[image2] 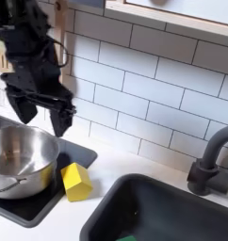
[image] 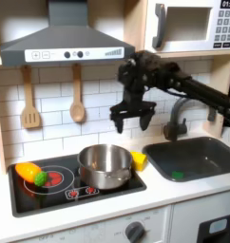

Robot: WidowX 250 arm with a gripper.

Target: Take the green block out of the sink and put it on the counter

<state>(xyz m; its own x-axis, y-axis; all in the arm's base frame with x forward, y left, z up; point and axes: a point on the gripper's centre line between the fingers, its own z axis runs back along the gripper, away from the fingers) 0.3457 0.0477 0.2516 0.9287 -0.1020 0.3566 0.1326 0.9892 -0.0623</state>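
Observation:
The green block point(image: 177, 175) lies on the floor of the dark grey sink point(image: 210, 144), near its front left corner in the first exterior view. In the second exterior view a sliver of the green block point(image2: 126, 238) shows at the bottom edge, inside the sink point(image2: 172, 212). My gripper point(image: 131, 121) hangs open and empty in the air, above the gap between pot and yellow block, left of the sink. In the second exterior view the gripper point(image2: 40, 113) hovers over the pot's far rim. The off-white counter point(image: 162, 190) point(image2: 116, 168) frames the sink.
A steel pot point(image: 105, 164) point(image2: 20, 160) stands on the black stovetop point(image: 60, 190). A yellow block point(image: 138, 159) point(image2: 76, 181) sits between pot and sink. An orange-and-green toy vegetable point(image: 31, 173) lies on the left burner. The dark faucet point(image: 176, 119) point(image2: 210, 162) rises behind the sink.

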